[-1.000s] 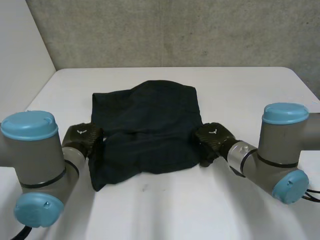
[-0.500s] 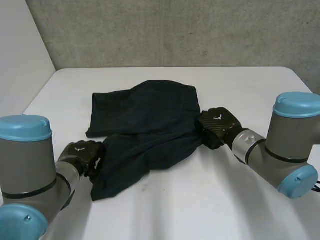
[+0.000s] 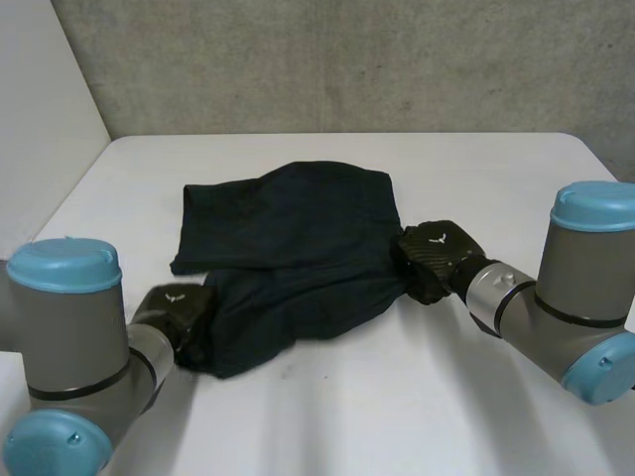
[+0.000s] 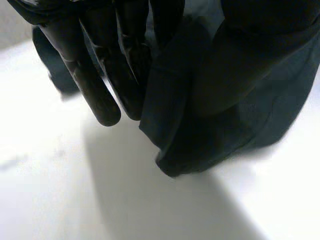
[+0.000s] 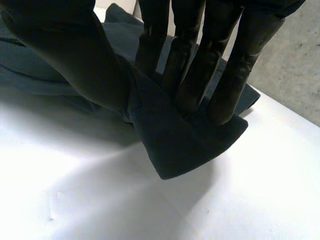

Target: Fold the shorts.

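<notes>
You can see the dark shorts point(image 3: 288, 238) in the middle of the white bench point(image 3: 417, 397), with the near part stretched between the two hands. The left hand point(image 3: 174, 309) is clamped on the near left corner, cloth between thumb and fingers point(image 4: 100, 85). The right hand point(image 3: 434, 258) pinches the right edge, its fingers point(image 5: 220, 75) pressing the cloth against the thumb.

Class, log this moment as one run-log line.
shorts: dark, on table | left hand: pinches near-left corner | right hand: pinches right corner
</notes>
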